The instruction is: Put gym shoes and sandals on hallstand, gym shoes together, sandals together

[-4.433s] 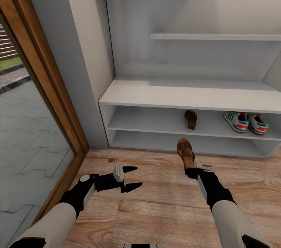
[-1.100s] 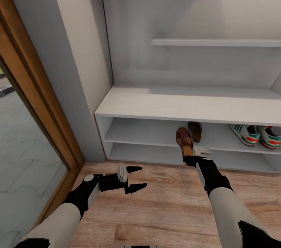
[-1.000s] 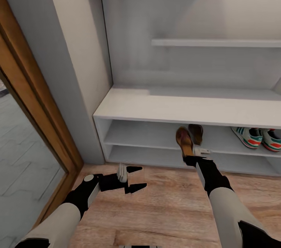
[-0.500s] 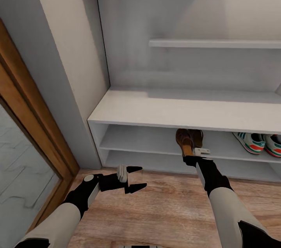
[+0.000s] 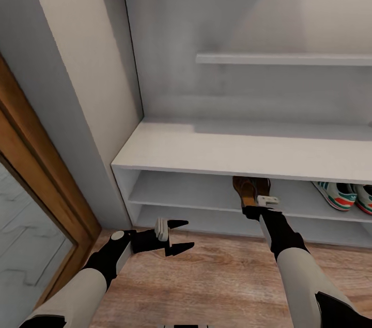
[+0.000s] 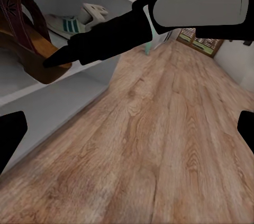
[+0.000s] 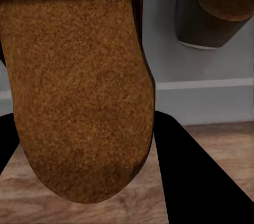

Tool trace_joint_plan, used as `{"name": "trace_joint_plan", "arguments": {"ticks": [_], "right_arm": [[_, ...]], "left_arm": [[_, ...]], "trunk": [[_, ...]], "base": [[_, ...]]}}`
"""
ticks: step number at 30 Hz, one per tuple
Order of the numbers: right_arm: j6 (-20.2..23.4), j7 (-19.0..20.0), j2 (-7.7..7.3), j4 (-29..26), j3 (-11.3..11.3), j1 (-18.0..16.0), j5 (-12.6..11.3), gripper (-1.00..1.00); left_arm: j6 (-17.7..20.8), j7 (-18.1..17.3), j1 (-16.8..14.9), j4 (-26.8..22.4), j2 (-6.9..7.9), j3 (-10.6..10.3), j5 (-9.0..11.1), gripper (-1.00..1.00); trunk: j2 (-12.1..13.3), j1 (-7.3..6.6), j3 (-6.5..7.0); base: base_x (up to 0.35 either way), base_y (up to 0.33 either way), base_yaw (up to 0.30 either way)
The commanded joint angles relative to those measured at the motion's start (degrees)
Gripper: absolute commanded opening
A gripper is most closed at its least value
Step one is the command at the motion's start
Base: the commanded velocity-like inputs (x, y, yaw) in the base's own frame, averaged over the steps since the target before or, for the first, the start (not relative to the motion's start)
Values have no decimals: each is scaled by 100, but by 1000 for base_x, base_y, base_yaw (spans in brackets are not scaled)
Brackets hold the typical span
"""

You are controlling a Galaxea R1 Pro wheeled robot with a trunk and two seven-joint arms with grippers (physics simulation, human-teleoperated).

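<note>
My right gripper (image 5: pixel 252 205) is shut on the heel of a brown sandal (image 5: pixel 244 189), whose toe reaches into the upper open tier of the pale hallstand (image 5: pixel 206 147). The right wrist view shows that sandal's tan footbed (image 7: pixel 74 86) between the black fingers (image 7: pixel 185 171). The second sandal (image 5: pixel 263 185) lies on the same tier just to its right, heel outward (image 7: pixel 211 7). Both gym shoes (image 5: pixel 338 194) sit side by side further right on that tier. My left gripper (image 5: pixel 178 235) hangs open and holds nothing, low over the corridor floor (image 5: pixel 222 276).
A wooden door frame (image 5: pixel 46 183) with a glass pane (image 5: pixel 20 245) runs along the left, next to a grey wall corner (image 5: pixel 82 111). A wall shelf (image 5: pixel 284 59) juts out above the hallstand's top. The lower tier (image 5: pixel 196 217) holds nothing in sight.
The view has closed in on the hallstand. The held sandal has gone from over the floor in front of the unit into the upper tier's opening, beside the other sandal. The left arm keeps its pose.
</note>
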Motion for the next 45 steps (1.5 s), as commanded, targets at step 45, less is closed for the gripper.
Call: {"name": "trace_joint_plan", "arguments": {"ticks": [45], "right_arm": [[26,13,7,-11,-37,-3,13,-100]], "left_arm": [[-44,-7,-3,5,1,-9,21,100]], "trunk": [[-14,22,-204]], "base": [[62,0,0]]}}
